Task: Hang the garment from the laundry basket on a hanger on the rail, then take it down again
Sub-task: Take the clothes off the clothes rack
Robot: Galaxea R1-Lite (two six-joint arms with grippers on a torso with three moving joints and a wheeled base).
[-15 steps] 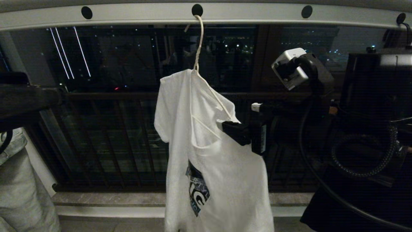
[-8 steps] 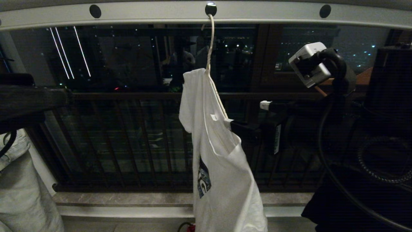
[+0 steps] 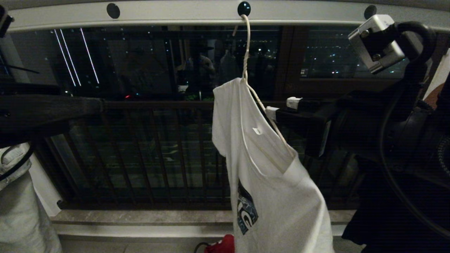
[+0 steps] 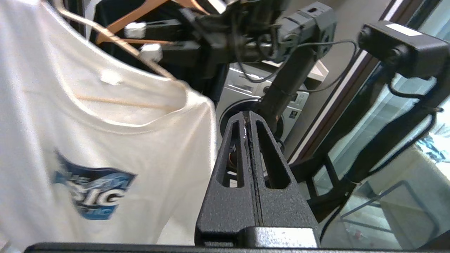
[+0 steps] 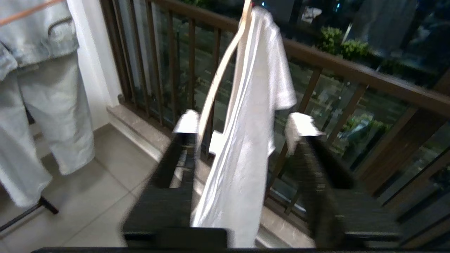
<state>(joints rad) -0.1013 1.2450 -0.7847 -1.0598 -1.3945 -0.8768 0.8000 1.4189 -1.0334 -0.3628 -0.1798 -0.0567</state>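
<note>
From the head view, the white T-shirt with the blue chest graphic (image 3: 274,168) hangs on the thin white wire hanger (image 3: 258,100), hooked in a round hole of the pale grey metal rail (image 3: 175,12); the right gripper (image 3: 279,109) reaches its white-tipped fingers to the hanger's arm. In the left wrist view, the left gripper (image 4: 248,121) is pressed closed on nothing beside the shirt. In the right wrist view, the fingers stand apart either side of hanger and shirt, seemingly not gripping.
</note>
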